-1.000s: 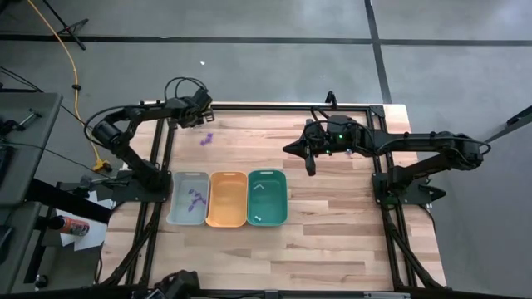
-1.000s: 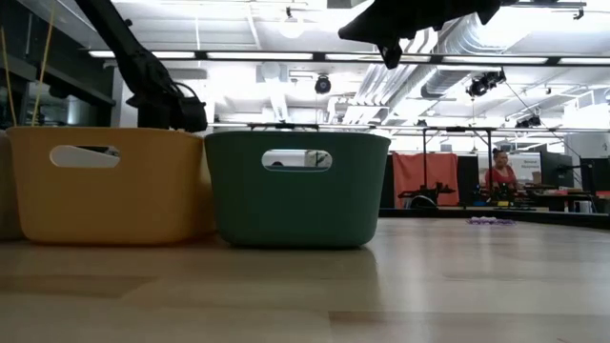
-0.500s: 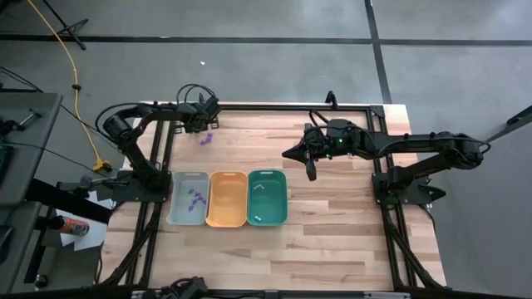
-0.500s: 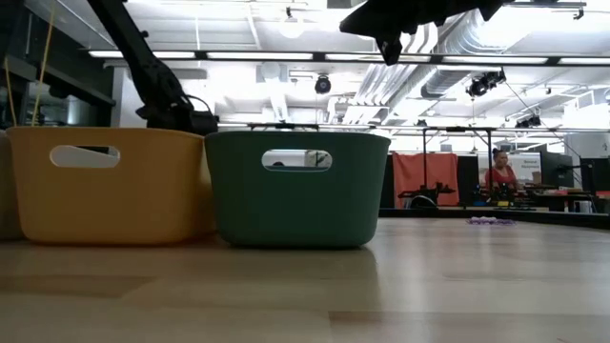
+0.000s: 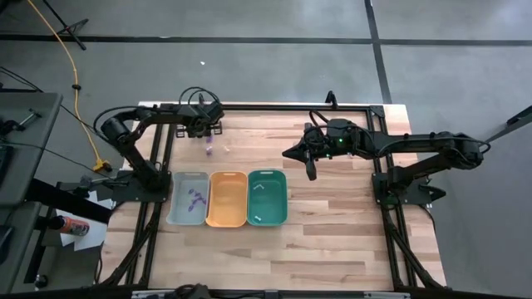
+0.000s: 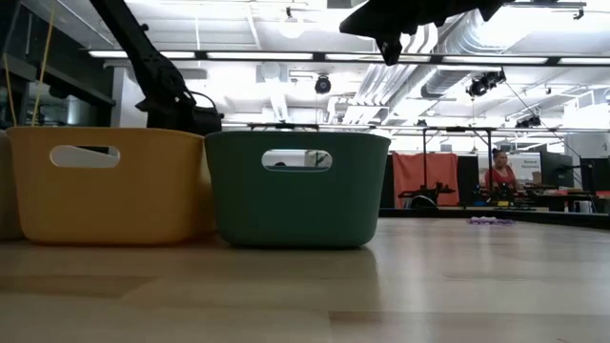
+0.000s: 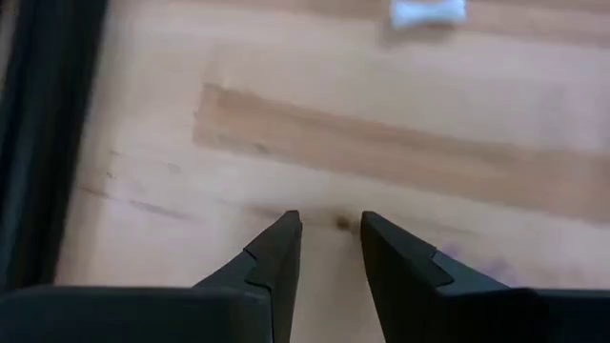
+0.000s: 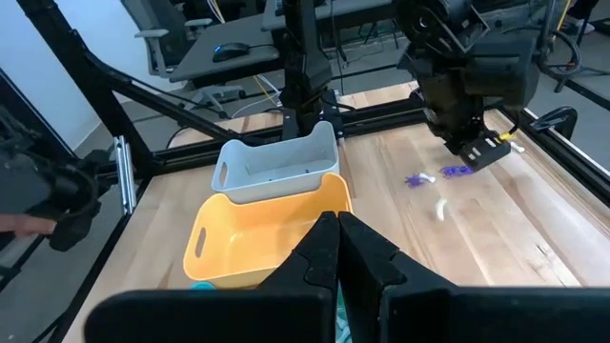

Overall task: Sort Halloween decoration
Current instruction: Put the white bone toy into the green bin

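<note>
Two tiny purple pieces and a small white stick-like piece lie flat on the wood at the table's far left. My left gripper hangs just on their far side, pointing down, its fingers a little apart with only bare wood between them. The white piece also shows in the left wrist view. My right gripper is shut, held high above the table to the right of the teal tray. I see nothing between its fingers.
Three trays stand side by side at the near left: a grey tray with purple pieces in it, an orange tray, and the teal tray with white pieces in it. A black frame rail runs along the far edge. A person stands far behind the table.
My left gripper has gone down and a little toward the table's near edge, closer to the purple pieces on the wood. My right arm has kept still.
</note>
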{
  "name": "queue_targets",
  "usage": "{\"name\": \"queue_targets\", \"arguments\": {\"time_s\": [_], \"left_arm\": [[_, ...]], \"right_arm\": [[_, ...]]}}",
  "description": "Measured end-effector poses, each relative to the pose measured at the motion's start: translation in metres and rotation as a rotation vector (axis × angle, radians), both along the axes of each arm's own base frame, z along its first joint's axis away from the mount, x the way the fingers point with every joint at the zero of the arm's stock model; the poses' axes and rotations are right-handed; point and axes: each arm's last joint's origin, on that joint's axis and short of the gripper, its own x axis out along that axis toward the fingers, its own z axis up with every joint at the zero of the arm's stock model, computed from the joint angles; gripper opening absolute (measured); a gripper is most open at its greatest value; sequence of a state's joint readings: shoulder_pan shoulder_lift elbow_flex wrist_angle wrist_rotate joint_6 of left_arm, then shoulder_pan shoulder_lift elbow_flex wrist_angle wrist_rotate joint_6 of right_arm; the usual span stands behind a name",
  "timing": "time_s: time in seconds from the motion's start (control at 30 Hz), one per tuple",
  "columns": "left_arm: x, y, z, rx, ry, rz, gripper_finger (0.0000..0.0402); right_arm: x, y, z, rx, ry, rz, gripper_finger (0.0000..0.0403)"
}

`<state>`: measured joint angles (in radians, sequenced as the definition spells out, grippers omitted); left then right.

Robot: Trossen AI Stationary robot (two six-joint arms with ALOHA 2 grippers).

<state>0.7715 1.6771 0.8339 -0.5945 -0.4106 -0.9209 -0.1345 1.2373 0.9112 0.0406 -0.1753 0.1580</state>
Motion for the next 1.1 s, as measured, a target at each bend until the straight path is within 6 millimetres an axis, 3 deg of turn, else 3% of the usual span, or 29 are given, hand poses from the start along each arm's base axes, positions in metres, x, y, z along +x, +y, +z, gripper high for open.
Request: {"name": "queue_targets", "arguments": {"time_s": [0.3,0.5,0.73,1.1], "left_arm": [[-0.012,0.002,0.044,0.130,-0.073,-0.065,0.0106],[-0.010,-0.013,0.063,0.007,-0.204,-0.368,0.0106],[-0.013,-0.034,0.052,-0.323,-0.218,-0.554,0.0106],[0.002,-0.033,0.028,-0.389,-0.114,-0.707,0.0106]], "right_arm": [[0.000,0.000,0.000,0.001,0.000,0.000,0.0000],[0.000,0.000,0.000,0.023,0.001,-0.007,0.0000],[0.000,0.000,0.000,0.024,0.001,-0.008,0.0000],[0.000,-0.001,0.000,0.045,0.002,-0.033,0.0000]]}}
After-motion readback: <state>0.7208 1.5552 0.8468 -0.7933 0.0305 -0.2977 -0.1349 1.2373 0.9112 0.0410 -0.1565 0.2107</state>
